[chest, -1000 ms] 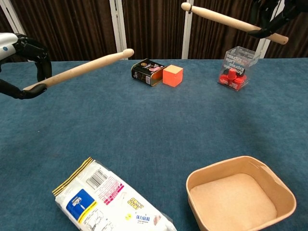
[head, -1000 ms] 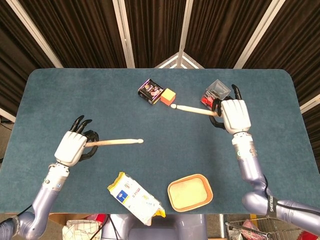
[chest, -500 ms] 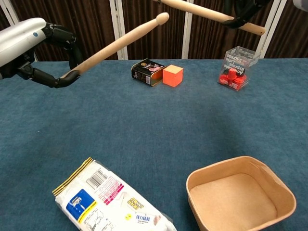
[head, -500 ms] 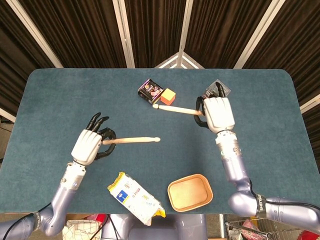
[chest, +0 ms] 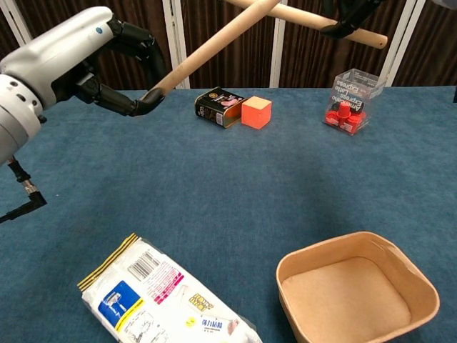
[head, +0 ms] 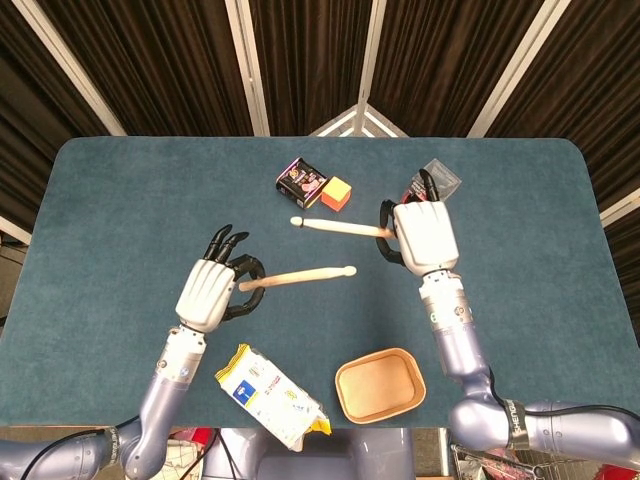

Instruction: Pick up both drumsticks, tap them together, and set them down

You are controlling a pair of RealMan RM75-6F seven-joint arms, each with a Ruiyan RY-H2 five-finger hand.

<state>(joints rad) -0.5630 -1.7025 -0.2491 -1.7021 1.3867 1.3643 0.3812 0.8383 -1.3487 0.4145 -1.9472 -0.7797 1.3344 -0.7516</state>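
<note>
While raised, each hand, left hand and right hand, grips a drumstick.

Even, bright overhead light falls on the blue surface, throwing only soft, faint shadows. Both views are sharp. The curtains behind the surface stay dark.

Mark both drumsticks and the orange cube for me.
Left drumstick (head: 305, 274), head view, middle of the shaft, beyond the left robot hand (head: 212, 290).
Right drumstick (head: 335, 227), head view, middle of the shaft, beyond the right robot hand (head: 422, 235).
Orange cube (chest: 255, 112), chest view, front face.
</note>
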